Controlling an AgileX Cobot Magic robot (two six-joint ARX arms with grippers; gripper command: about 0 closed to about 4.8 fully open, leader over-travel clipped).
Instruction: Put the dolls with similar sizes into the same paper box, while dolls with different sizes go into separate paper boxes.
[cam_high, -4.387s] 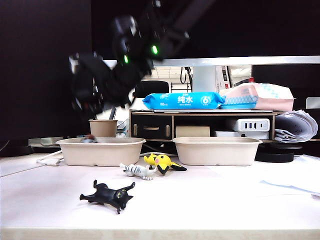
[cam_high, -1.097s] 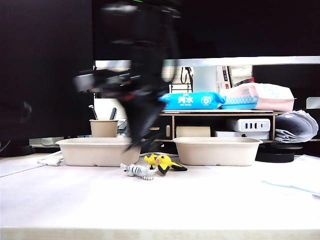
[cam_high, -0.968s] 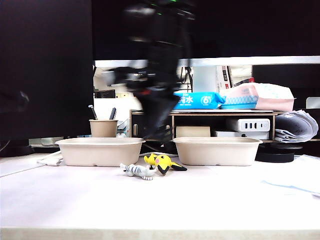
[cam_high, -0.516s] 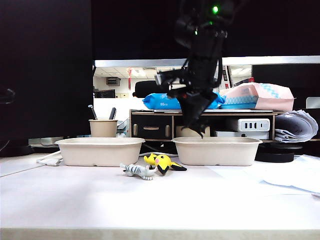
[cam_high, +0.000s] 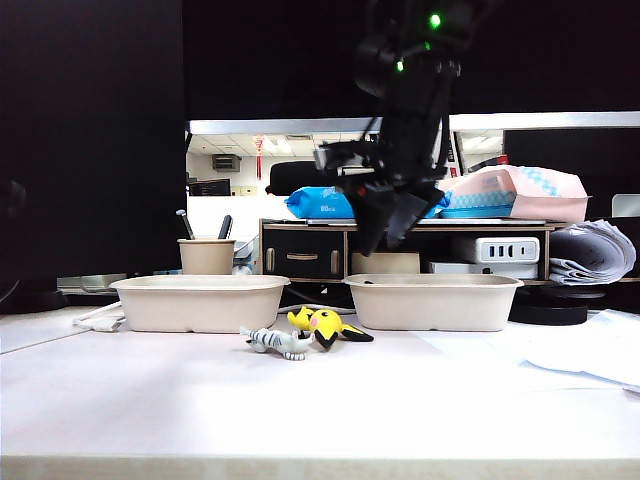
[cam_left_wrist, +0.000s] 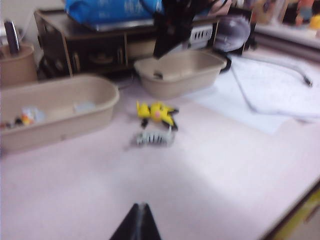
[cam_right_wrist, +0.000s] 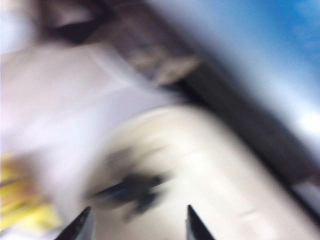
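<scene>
Since a moment ago, black cat (cam_right_wrist: 131, 189) dropped, blurred, below right fingers (cam_right_wrist: 137, 225), spread; left fingers (cam_left_wrist: 137, 225) pressed together.

The right pincer (cam_high: 392, 226) hangs open above the right paper box (cam_high: 433, 301), nothing between its fingers.

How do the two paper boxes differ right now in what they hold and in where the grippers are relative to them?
The left paper box holds small colourful and pale, blurred bits; the right paper box holds a black doll. The right gripper, jaws apart, hangs above the right paper box, while nothing hangs over the left paper box; the left gripper sits low over the near table. Both are identical shallow beige trays, side by side behind the yellow doll and striped doll.
</scene>
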